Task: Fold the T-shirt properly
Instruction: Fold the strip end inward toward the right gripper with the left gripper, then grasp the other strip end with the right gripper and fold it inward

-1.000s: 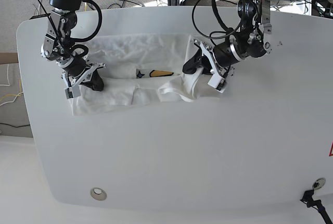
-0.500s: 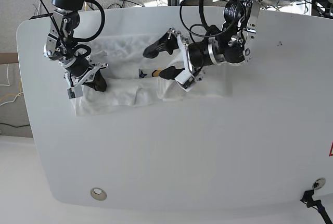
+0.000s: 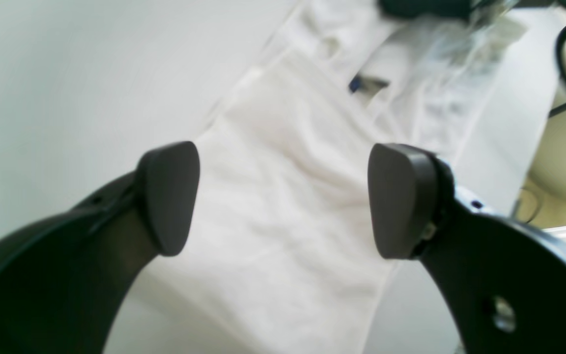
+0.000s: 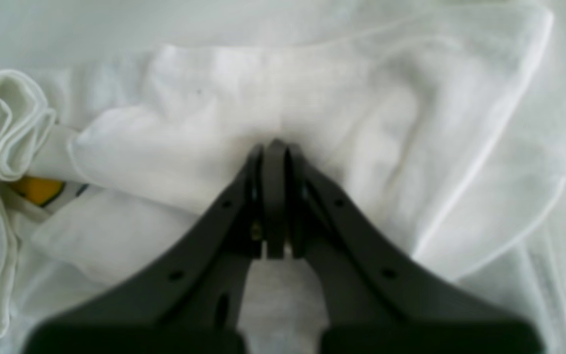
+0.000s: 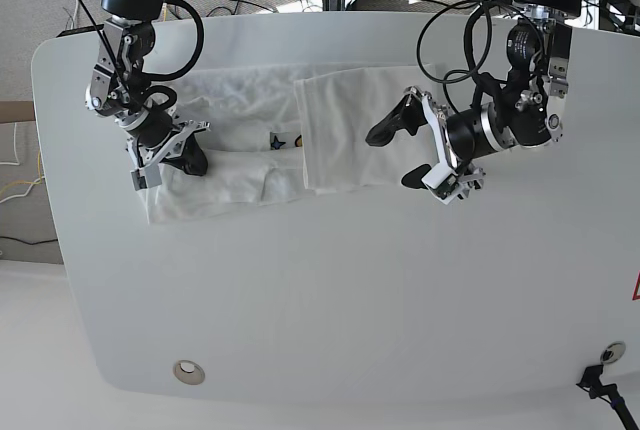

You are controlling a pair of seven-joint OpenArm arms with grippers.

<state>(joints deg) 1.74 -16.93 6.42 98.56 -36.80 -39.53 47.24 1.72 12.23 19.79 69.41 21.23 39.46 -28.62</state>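
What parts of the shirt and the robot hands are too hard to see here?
- T-shirt print: in the base view only a small star and yellow bit show; the folded-over panel hides the rest.
- Right end effector: shut against the cloth, but the right wrist view is too blurred to tell whether fabric is pinched.
- Left wrist view: blurred; the dark patch on the shirt is unreadable.
- Left end effector: open; its arm is cut off by the top edge.

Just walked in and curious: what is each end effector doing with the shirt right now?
Left end effector: open, holding nothing, clear of the T-shirt.
Right end effector: shut, tips against the cloth; a grip on it cannot be told.
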